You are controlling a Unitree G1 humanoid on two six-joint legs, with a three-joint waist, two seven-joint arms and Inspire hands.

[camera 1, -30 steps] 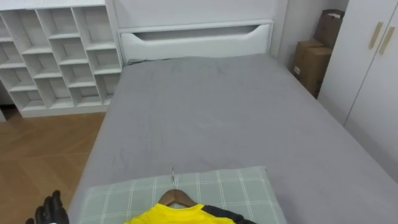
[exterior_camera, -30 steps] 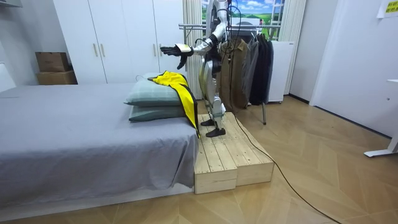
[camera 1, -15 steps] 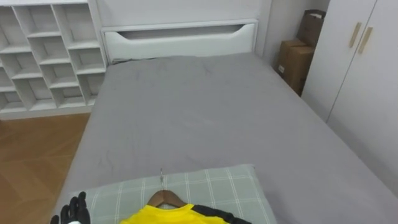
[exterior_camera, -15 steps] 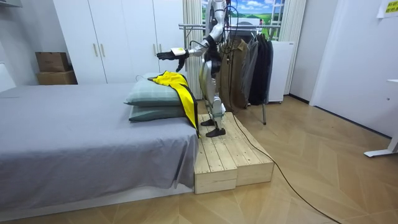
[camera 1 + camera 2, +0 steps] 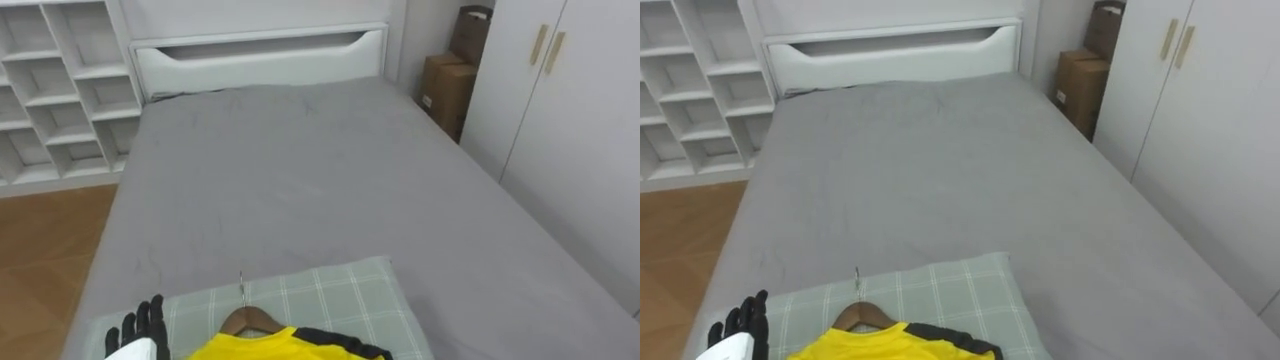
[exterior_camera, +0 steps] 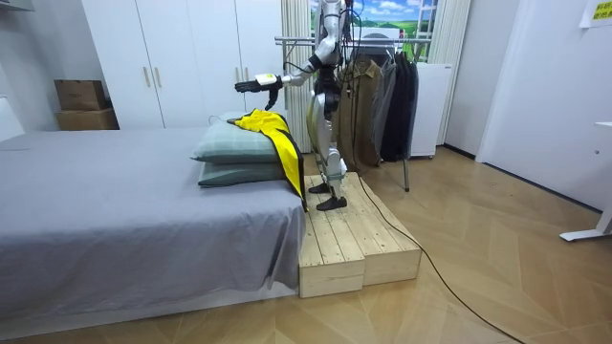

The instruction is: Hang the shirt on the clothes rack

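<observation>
Count one yellow garment (image 5: 262, 348) with black trim. It lies on one wooden hanger (image 5: 246, 320), whose metal hook (image 5: 241, 288) points up the bed (image 5: 300, 170). Both rest on the green checked pillow (image 5: 325, 295), just to the right of the fingers (image 5: 152, 310); the garment lies to the right of them and lower.

In the room view you see two pillows stacked at the end of the bed, the checked one (image 6: 229, 143) on a second pillow (image 6: 234, 174). The garment drapes over the top pillow and hangs down the side of the bed.

Count two cardboard boxes (image 5: 446, 90), well beyond the fingers and far to their right, against the white wardrobe (image 5: 570, 120). One white headboard (image 5: 250, 55) and one white shelf unit (image 5: 50, 80) stand far ahead of the fingers.

Hand pose: the left hand (image 5: 138, 330) enters at the lower left of the eye views, over the left edge of the checked pillow. Its fingers are straight, slightly spread and pointing up the bed. They hold nothing and are clear of the hanger and the garment.

In the room view the left arm is stretched out roughly level above the pillows, with the hand (image 6: 251, 84) above the garment. The robot stands upright on one wooden platform (image 6: 349, 244) beside the bed. One clothes rack (image 6: 382, 96) with dark garments stands behind it.
</observation>
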